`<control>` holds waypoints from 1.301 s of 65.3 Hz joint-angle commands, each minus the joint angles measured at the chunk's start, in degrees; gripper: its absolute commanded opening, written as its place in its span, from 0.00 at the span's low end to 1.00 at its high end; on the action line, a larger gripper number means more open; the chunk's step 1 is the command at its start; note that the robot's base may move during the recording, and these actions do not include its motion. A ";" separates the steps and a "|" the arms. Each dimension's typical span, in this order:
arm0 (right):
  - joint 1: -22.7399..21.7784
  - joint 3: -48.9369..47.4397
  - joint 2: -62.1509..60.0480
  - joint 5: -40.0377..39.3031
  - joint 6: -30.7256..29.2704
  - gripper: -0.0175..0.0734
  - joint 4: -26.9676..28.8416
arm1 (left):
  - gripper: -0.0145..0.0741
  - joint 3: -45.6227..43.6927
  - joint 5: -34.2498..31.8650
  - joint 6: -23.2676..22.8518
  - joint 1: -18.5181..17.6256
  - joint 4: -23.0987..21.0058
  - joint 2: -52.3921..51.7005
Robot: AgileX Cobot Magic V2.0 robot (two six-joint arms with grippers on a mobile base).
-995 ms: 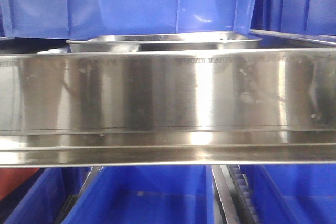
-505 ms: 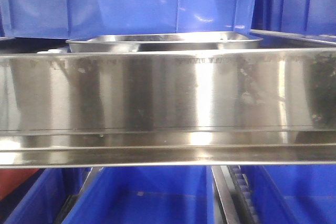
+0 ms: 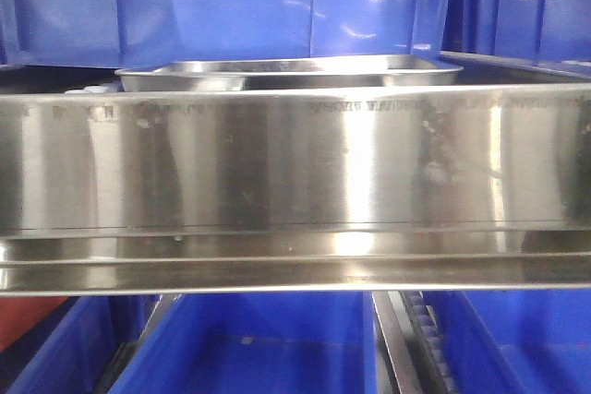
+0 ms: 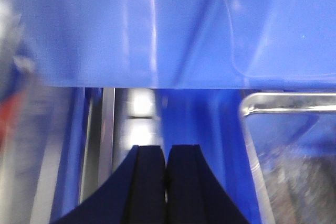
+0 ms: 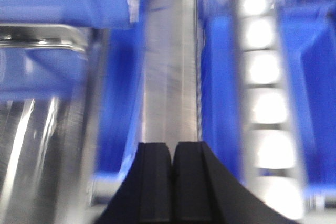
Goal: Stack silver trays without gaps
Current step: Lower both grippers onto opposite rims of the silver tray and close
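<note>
The tray [image 3: 286, 74] lies flat at 12 o'clock in the front view, just behind the rail [image 3: 295, 173] and in front of a bin [image 3: 231, 6]. Whether it is one pan or several nested cannot be told from here. It looks thin, stiff and light, but slick and apt to clatter. The rolled rim at a short side is probably the best hold, one finger under the lip and one inside.

The left gripper [image 4: 167, 153] has its fingers pressed together on nothing, with the tray's corner at 3 o'clock of it. The right gripper [image 5: 172, 148] is likewise closed and empty, the tray at 9 o'clock of it.

The rail's tall face crosses in front of the tray and the bin stands close behind, so the way in looks narrow. More bins [image 3: 268, 348] sit at 6 o'clock below the rail. A roller track [image 5: 262, 77] runs at 2 o'clock in the right wrist view.
</note>
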 commanded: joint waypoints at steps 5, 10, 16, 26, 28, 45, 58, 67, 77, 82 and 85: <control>1.81 -7.56 6.00 4.56 1.30 0.12 -0.31 | 0.15 -6.82 5.56 -3.74 -4.13 1.03 5.91; 2.23 -9.65 8.35 4.90 1.30 0.12 1.35 | 0.15 -8.40 6.09 -4.16 -5.21 -0.09 7.82; 2.32 -10.44 10.37 4.90 1.30 0.12 3.84 | 0.15 -8.64 6.22 -4.16 -6.35 -1.89 9.27; 2.32 -10.44 12.00 5.32 1.30 0.14 5.89 | 0.15 -8.64 6.16 -4.16 -8.07 -2.00 10.49; 2.32 -10.44 12.15 5.32 1.30 0.17 5.89 | 0.15 -8.64 6.17 -4.16 -8.31 -2.00 10.60; 2.32 -10.44 12.28 5.32 1.30 0.34 5.89 | 0.49 -8.64 6.39 -6.27 -8.60 -1.88 11.43; 2.32 -9.86 12.52 4.80 1.30 0.33 6.26 | 0.47 -8.64 7.17 -7.67 -8.60 -1.88 13.80; 2.32 -9.85 13.26 4.91 1.30 0.33 6.90 | 0.45 -8.42 7.86 -7.67 -8.60 -1.88 15.12; 2.32 -9.85 14.96 5.54 1.30 0.33 7.17 | 0.45 -8.29 8.66 -7.67 -8.60 -1.88 15.55; 2.32 -9.85 15.59 5.54 1.30 0.33 8.07 | 0.45 -8.29 9.05 -7.67 -8.60 -1.64 15.55; 2.32 -9.85 15.91 5.54 1.30 0.33 8.31 | 0.45 -8.29 9.21 -7.67 -8.60 -1.54 15.55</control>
